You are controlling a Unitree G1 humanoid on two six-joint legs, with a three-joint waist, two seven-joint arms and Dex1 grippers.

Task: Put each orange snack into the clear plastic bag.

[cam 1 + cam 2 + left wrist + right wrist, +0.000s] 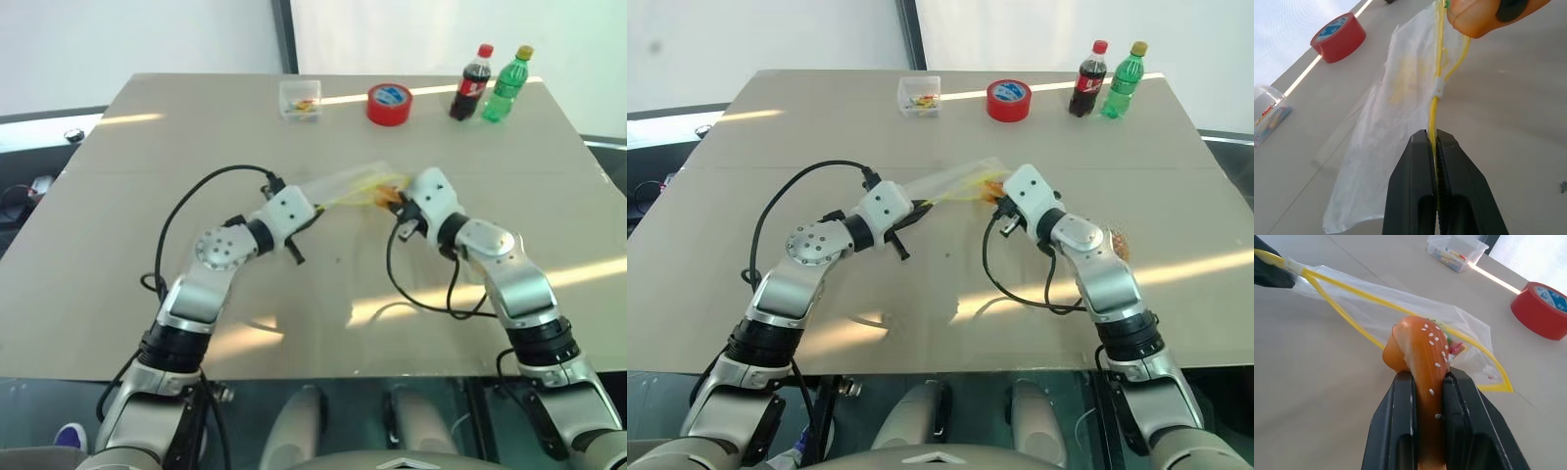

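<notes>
The second orange snack (1121, 244) peeks out behind the right forearm, mostly hidden. The small clear box's (300, 99) contents are too tiny to identify, and bottle labels (471, 84) stay unreadable.

No text, brand or number can be read. The tape roll (1541, 309), beyond the right fingers (1464, 431), bears a blue label with white marks, too small to read. The cola bottle (472, 82) has a red label and the green bottle (507, 86) a green one, both illegible. The bag (1396, 112), pinched by the left fingers (1415, 196), shows faint yellow print, unreadable.
</notes>
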